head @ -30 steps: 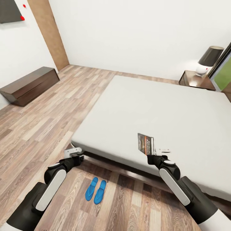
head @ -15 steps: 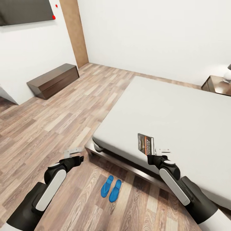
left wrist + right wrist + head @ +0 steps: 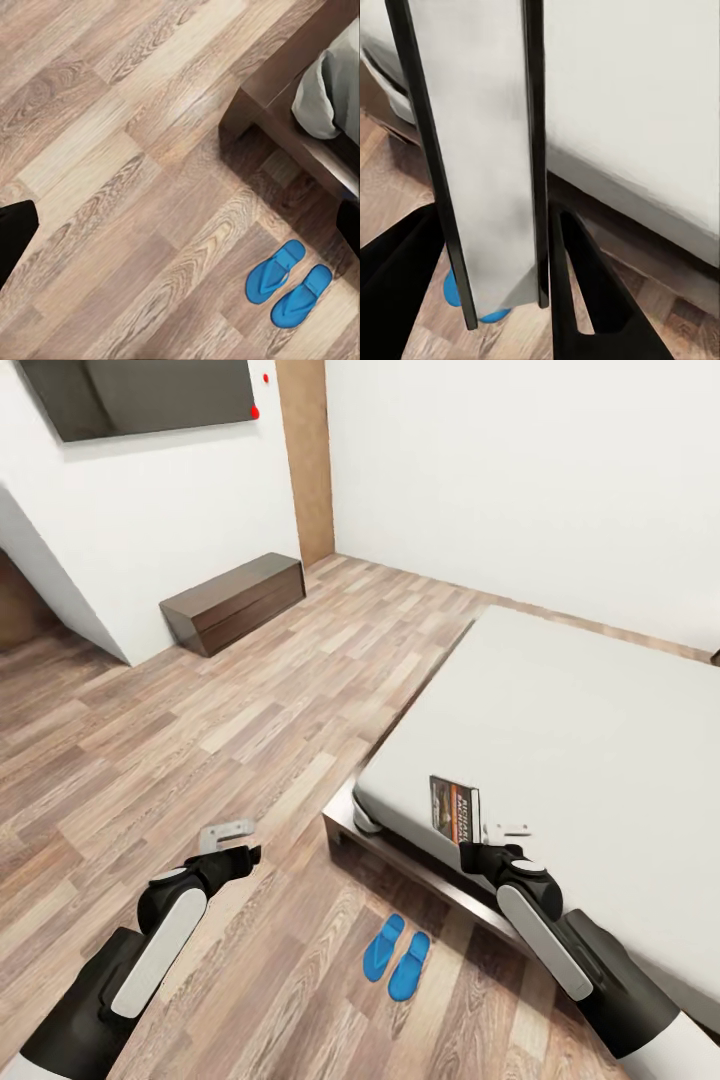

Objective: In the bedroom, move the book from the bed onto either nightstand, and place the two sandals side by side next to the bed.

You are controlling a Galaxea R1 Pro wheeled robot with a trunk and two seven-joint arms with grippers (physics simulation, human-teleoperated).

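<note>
While the right pincer (image 3: 470, 848) clamps the book (image 3: 454, 809) (upright), the left pincer (image 3: 230, 838) gapes empty.

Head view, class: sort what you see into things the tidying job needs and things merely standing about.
Belongs to the job:
- book, held upright in the right hand
- bed
- two blue sandals, side by side on the floor by the bed

Just there:
- long dark-wood sideboard
- dark wall screen
- brown door

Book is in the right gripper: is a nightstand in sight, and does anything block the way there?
The right gripper holds the book over the bed corner. No nightstand is in view now, so the path cannot be judged.
</note>
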